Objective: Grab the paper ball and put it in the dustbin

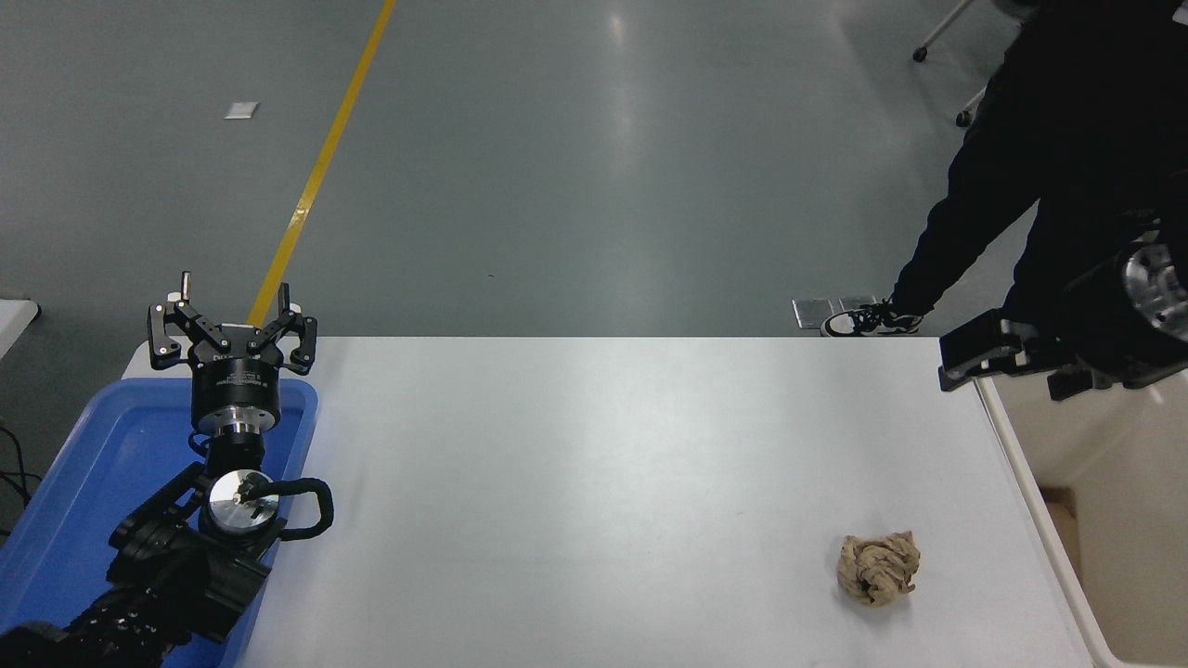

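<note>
- The ball point(878, 568) lies on the white bench point(594, 482), near its front right corner, touched by neither hand.
- The bin point(1049, 520) stands just beside the bench's right edge; only its cream rim and part of its inner wall show, cut off by the picture's right border.
- The right hand point(970, 353) hangs at the bench's far right corner, above the bin's far end and well apart from the ball. It points nearly straight down. It is open; it grasps nothing that shows.
- The left hand point(232, 320) is parked at the lower left, over the far end of a blue tray point(83, 482), its fingers point(172, 329) spread wide and empty.
- A person in black point(1049, 139) stands beyond the bench's far right corner, one shoe point(868, 320) on the grey floor just past the bench edge.
- A yellow line point(320, 167) runs across the floor toward the left hand.
</note>
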You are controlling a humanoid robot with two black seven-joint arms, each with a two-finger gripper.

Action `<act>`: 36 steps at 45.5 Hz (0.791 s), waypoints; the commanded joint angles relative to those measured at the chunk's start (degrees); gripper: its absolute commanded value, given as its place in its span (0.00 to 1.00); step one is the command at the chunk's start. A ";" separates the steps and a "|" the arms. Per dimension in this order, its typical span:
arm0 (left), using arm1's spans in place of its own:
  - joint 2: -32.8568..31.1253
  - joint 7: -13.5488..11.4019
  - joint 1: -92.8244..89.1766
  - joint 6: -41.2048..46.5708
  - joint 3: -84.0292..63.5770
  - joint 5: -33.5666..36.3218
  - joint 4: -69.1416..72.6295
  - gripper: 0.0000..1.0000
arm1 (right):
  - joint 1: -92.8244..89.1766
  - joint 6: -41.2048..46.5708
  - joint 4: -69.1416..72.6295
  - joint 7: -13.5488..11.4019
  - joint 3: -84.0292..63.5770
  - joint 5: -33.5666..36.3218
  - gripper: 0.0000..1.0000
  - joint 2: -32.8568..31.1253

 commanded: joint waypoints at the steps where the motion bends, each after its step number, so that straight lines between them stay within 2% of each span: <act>1: 0.00 0.00 -0.01 0.00 0.07 -0.02 0.01 0.99 | -19.25 -10.26 -4.97 0.17 2.18 -4.33 1.00 4.80; 14: 0.00 0.00 -0.01 -0.09 0.07 0.07 -0.08 0.99 | -45.11 -18.70 -19.12 0.08 14.40 -8.99 1.00 9.63; 36: 0.00 0.09 -0.01 -0.09 0.07 0.07 -0.08 0.99 | -58.30 -22.66 -26.69 0.08 25.83 -8.82 1.00 13.76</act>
